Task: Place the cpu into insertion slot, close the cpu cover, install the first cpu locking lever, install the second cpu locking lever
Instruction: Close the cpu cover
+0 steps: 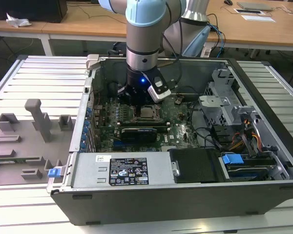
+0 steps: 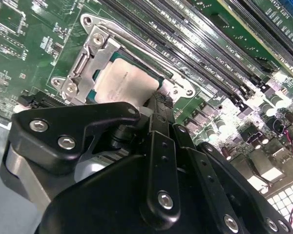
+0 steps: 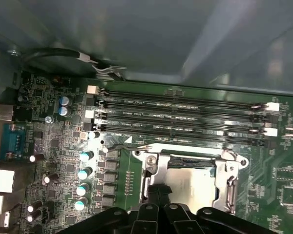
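Cpu (image 3: pixel 190 183) lies flat in the slot (image 2: pixel 67 88) on the green board (image 3: pixel 127 170). Its pale metal top shows through the cut-out of the cover (image 3: pixel 154 168), which seems to lie down around it — whether it is latched I cannot tell. In the first wrist view the pincer (image 3: pixel 155 194) is closed on nothing, with its tip at one edge of the cpu, touching or just above. I judge the cpu light, thin and stiff, with a smooth top that would slip under a pinch and a delicate underside — best taken by two opposite edges and kept level. In the exterior view the arm stands over the slot inside the open case (image 1: pixel 185 204).
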### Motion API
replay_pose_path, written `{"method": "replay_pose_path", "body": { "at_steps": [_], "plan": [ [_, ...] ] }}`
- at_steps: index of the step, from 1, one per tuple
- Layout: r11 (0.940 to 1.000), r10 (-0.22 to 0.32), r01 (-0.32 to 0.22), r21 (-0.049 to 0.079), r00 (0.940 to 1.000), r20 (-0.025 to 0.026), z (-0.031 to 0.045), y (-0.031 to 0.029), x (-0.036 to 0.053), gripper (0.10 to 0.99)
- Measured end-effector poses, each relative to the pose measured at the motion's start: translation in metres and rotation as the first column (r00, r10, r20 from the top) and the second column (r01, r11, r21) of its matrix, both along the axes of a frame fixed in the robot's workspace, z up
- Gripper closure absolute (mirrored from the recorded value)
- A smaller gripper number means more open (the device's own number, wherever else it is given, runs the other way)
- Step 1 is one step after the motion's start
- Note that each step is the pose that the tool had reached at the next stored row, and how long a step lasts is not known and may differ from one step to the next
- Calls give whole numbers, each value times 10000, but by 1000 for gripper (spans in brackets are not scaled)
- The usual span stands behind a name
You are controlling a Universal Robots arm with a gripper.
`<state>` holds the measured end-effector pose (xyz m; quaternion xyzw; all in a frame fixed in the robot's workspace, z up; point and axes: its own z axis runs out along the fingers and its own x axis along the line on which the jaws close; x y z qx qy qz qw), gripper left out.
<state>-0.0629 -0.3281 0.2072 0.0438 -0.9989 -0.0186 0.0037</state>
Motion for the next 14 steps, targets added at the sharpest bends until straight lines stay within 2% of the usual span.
{"method": "replay_pose_path", "body": {
  "at_steps": [6,14],
  "plan": [
    [10000,9,-9,1,10000,-1,-32,1,-2,980],
    [10000,7,-7,3,10000,-1,-35,1,10,980]
  ]
}}
